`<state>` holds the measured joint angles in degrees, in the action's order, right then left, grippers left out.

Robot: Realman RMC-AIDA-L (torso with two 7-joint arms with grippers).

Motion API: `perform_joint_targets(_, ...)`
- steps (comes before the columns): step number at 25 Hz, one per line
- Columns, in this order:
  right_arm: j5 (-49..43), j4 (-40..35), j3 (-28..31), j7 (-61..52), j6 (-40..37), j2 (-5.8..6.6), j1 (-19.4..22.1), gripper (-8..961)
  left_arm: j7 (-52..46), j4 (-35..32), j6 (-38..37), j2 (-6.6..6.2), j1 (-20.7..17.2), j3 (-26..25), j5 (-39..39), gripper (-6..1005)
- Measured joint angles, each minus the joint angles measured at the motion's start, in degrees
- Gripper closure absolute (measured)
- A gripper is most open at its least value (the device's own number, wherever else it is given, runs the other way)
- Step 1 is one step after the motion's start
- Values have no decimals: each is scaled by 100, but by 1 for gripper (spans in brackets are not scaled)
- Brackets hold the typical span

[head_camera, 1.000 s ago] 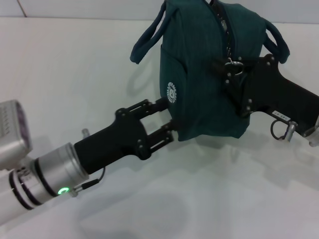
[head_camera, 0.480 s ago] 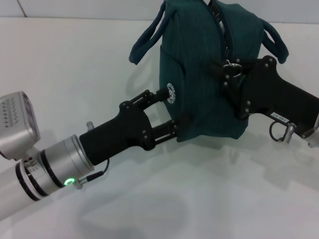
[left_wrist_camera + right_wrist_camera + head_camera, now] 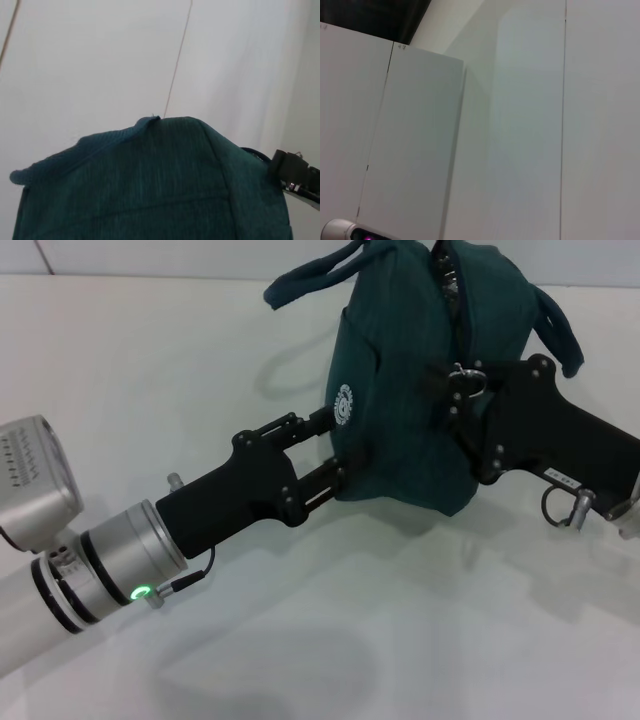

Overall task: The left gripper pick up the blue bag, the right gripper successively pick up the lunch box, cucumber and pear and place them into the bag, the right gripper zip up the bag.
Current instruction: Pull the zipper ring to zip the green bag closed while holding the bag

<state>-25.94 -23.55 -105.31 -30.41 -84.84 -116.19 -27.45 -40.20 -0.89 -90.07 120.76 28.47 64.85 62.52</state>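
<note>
Two arms meet at the blue bag [image 3: 410, 390] in the upper middle of the head view. The left arm enters from the lower left corner and runs diagonally up and to the right, its silver wrist low and its black body rising toward the bag. The left pincer [image 3: 335, 445] has its two fingers set against the bag's lower left flank, one just under the white round logo [image 3: 343, 406] and one at the bottom edge, with the fabric bulging between them; the fingers are spread wide open.

The right arm comes in from the right edge, its body angled up and to the left. The right pincer [image 3: 462, 380] has its tip at the zipper's metal ring pull [image 3: 465, 375], fingers drawn together around it.

The bag stands raised on its end, its long axis running from the top edge of the frame down toward the centre, tilted slightly to the right at the bottom. The zipper line [image 3: 452, 300] faces the camera and runs along that axis. One rope handle [image 3: 305, 278] arches out to the upper left, the other [image 3: 557, 325] to the upper right. Below lies the white worktop [image 3: 150, 370].

In the left wrist view the bag's teal cloth [image 3: 150, 185] fills the lower half.
</note>
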Motion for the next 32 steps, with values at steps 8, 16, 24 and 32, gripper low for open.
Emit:
perform_joint_targets(8, -4, 36, 2, 0, 26, 0, -9, 919, 14, -2, -110, -9, 0, 25, 92, 482)
perform_joint_targets(16, -7, 44, -10, 0, 44, 0, -81, 918, -121, 21, -92, -4, 1, 20, 70, 730)
perform_joint_targets(24, -3, 45, -68, -8, 49, 0, -127, 918, -293, 36, -128, 1, 71, 31, 92, 394)
perform_joint_targets(32, 17, 45, -69, -9, 89, 0, -140, 919, -342, 35, 207, 1, 160, 28, 118, 185)
